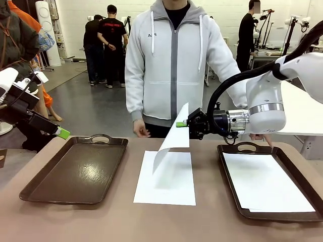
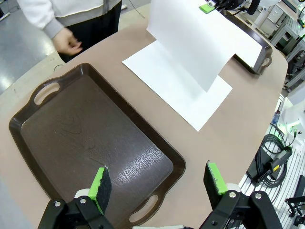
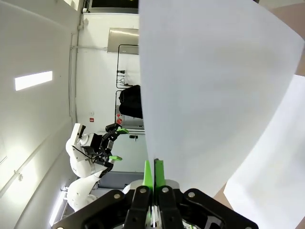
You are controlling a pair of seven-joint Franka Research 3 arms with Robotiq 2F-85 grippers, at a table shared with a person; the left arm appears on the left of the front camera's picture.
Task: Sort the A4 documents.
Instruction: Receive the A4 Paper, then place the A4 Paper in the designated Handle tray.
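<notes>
Holding one A4 sheet by its top edge, the right gripper [image 1: 182, 124] sat just right of centre in the front view, with its jaws clamped tight on the paper. That lifted sheet [image 1: 174, 138] hung curled in mid-air, its low corner drooping over the flat paper [image 1: 169, 184] lying on the table [image 1: 101, 222] between the two trays. Couldn't tell whether that corner touched the paper below, or whether the flat paper was one sheet or several.

The right tray [image 1: 229, 171] at lower right already had a white sheet [image 1: 265, 181] in it. The left tray [image 1: 75, 171] at lower left was bare. The left gripper [image 2: 158, 183] hovered over that tray's near end in its wrist view, jaws spread wide and holding nothing. The person's hand [image 1: 140, 130] hung at the far table edge, well away from the paper.

So I'd call this mid-sort, with one sheet picked and not placed. My guess is the next move calls for carrying it clear of the pile and over to a tray, then letting go low so it lands flat inside the rim.
</notes>
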